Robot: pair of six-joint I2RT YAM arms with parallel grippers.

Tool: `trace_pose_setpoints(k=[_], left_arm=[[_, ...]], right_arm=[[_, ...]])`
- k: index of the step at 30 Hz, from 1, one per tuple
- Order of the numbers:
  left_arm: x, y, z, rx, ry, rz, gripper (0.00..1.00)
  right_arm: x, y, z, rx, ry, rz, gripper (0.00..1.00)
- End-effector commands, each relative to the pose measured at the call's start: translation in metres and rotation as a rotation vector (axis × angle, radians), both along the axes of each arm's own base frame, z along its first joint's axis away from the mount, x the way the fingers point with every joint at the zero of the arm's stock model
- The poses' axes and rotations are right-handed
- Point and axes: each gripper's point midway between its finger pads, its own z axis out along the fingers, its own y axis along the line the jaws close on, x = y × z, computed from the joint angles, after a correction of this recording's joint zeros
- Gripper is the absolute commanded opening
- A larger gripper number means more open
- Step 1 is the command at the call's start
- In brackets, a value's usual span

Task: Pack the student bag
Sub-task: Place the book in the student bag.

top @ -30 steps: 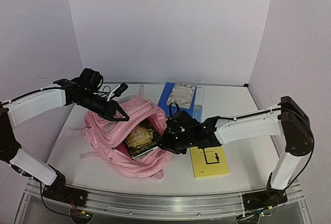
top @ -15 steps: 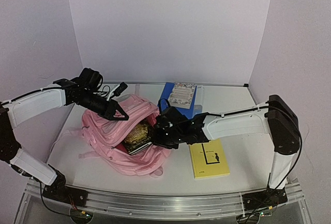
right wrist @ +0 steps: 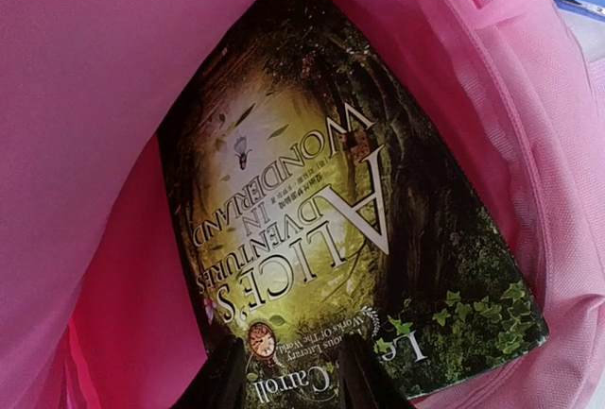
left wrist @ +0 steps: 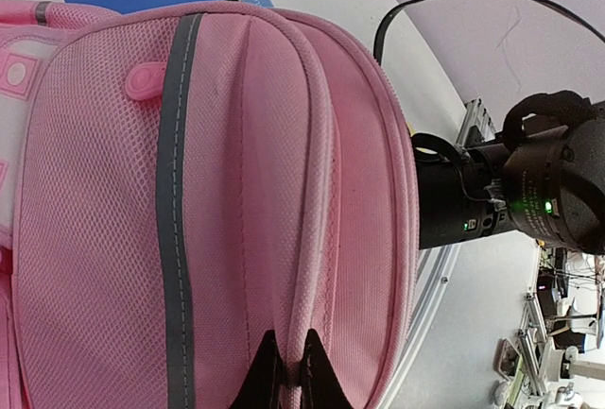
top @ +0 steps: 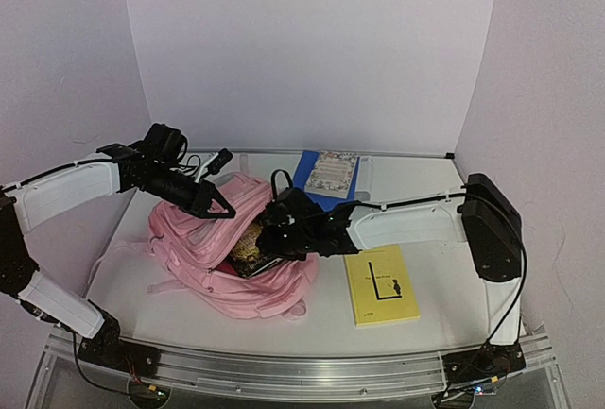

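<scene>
The student bag (top: 194,239) lies on its side on the left half of the counter (top: 444,272), with its mouth turned toward the right arm. The left gripper (top: 225,213) has its fingers (left wrist: 269,376) pressed together on the upper rim of the mouth and holds this rim up, so the mouth stands open. A dark book (right wrist: 321,192), "Alice's Adventures in Wonderland", is partly inside the mouth, cover upward. The right gripper (right wrist: 288,381) is at the book's near end. Its fingers (right wrist: 222,376) stand apart over the cover, and I cannot tell if they touch it.

The step in hand seems to be sliding this book deeper into the bag. To do it well, the push should go along the book's length, low and flat, so that a corner does not catch in the pink lining. The left gripper should hold the rim high until the right one has come straight out.

Inside the bag the fabric is close around the book on both sides. A yellow book (top: 381,284) lies just beside the bag on the right arm's side, and only a narrow strip of counter is bare between them. Behind the bag, a blue book (top: 304,168) carries a patterned book (top: 331,173). The bag's lower side is near the counter's front edge, so no push should go that way.
</scene>
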Motion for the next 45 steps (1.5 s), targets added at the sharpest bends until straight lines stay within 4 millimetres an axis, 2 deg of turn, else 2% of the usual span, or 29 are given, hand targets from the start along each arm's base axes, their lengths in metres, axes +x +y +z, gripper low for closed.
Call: trace_pose_setpoints(k=[1,8,13,19,23,32,40,45], left_arm=[[0.004,-0.02,0.048,-0.143,-0.123,-0.079,0.0],[0.006,-0.02,0.046,-0.134,-0.115,-0.072,0.0],[0.006,-0.02,0.046,-0.134,-0.117,-0.071,0.0],[0.005,-0.02,0.047,-0.135,-0.121,-0.071,0.0],[0.005,-0.019,0.048,-0.138,-0.125,-0.072,0.0],[0.003,-0.02,0.049,-0.144,-0.121,-0.078,0.0],[0.003,-0.021,0.048,-0.149,-0.116,-0.086,0.0],[0.002,-0.021,0.048,-0.152,-0.111,-0.09,0.0]], right_arm=[[-0.012,0.001,0.029,0.077,-0.002,0.029,0.39],[-0.028,-0.025,0.029,0.088,0.052,-0.014,0.47],[-0.029,-0.03,0.009,0.054,0.074,-0.031,0.51],[-0.027,-0.023,-0.019,0.015,0.105,-0.03,0.51],[-0.019,-0.024,-0.025,-0.007,0.083,-0.045,0.48],[0.002,-0.008,-0.026,-0.022,0.019,-0.041,0.37],[0.022,0.014,-0.025,-0.044,-0.084,0.001,0.35],[0.036,0.024,-0.017,0.039,-0.171,-0.022,0.34]])
